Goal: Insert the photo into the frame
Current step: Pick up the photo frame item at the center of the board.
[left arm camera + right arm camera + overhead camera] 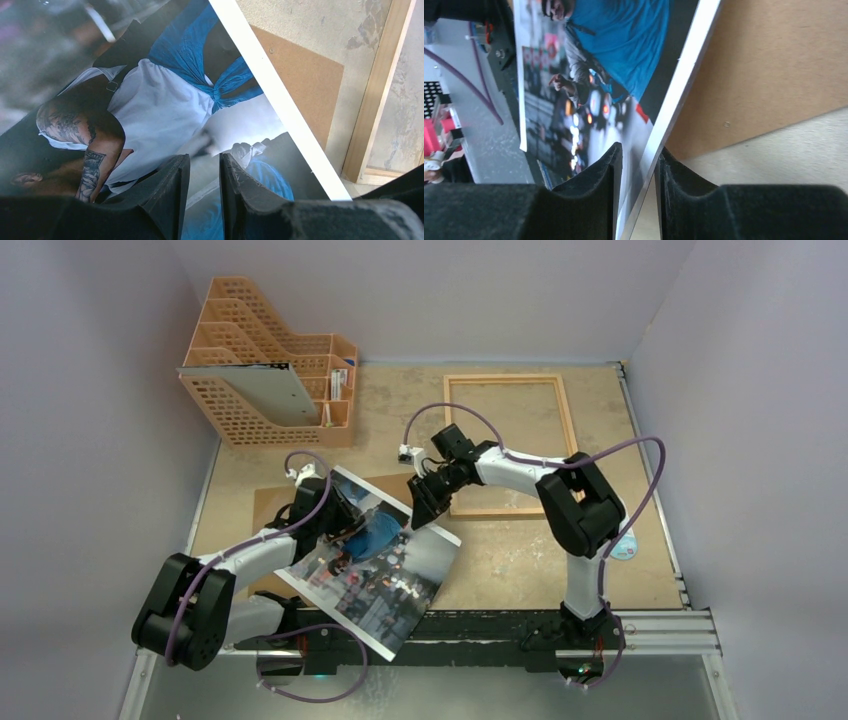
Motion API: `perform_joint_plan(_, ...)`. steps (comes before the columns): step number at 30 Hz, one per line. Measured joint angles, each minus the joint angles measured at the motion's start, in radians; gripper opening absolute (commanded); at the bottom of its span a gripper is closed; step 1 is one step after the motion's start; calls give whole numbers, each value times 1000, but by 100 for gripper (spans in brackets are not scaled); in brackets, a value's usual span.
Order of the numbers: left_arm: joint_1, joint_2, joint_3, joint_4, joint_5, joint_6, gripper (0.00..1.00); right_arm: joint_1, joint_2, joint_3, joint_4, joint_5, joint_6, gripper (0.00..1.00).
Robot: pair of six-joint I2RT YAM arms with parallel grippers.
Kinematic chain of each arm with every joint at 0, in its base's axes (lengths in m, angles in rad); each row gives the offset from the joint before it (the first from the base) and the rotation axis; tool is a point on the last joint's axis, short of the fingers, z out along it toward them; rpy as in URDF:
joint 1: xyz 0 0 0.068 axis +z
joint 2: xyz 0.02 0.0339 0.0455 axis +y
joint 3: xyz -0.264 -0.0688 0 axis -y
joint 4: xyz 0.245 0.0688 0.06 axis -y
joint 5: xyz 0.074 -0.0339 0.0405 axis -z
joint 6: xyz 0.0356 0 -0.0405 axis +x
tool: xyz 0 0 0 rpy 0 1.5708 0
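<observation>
The photo [385, 570], a glossy street scene with a man in a blue shirt and a white border, hangs tilted above the table's near left, its lower corner over the front rail. My left gripper [338, 518] sits on its upper left part. In the left wrist view the photo [165, 100] lies beneath that gripper's [205, 156] narrow-set fingers. My right gripper [422, 505] is at the photo's upper right edge. There the white border of the photo [624, 50] passes slantwise between that gripper's [640, 148] fingers. The light-wood frame [566, 415] lies flat at the back right.
A brown backing board [268, 505] lies under the photo's left side. An orange file rack [270, 370] stands at the back left. The black and metal front rail [650, 625] runs along the near edge. A small round bluish item [625, 545] lies by the right arm.
</observation>
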Motion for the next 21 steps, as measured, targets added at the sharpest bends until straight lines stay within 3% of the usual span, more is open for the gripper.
perform_joint_plan(8, 0, -9, -5, -6, -3, 0, 31, 10, -21, -34, 12, -75, 37, 51)
perform_joint_plan(16, 0, -13, -5, -10, -4, 0, 31, -23, -119, -102, 56, -95, 124, 48)
perform_joint_plan(21, 0, -13, -5, -10, -4, 0, 31, -92, -246, -229, 175, -105, 249, 47)
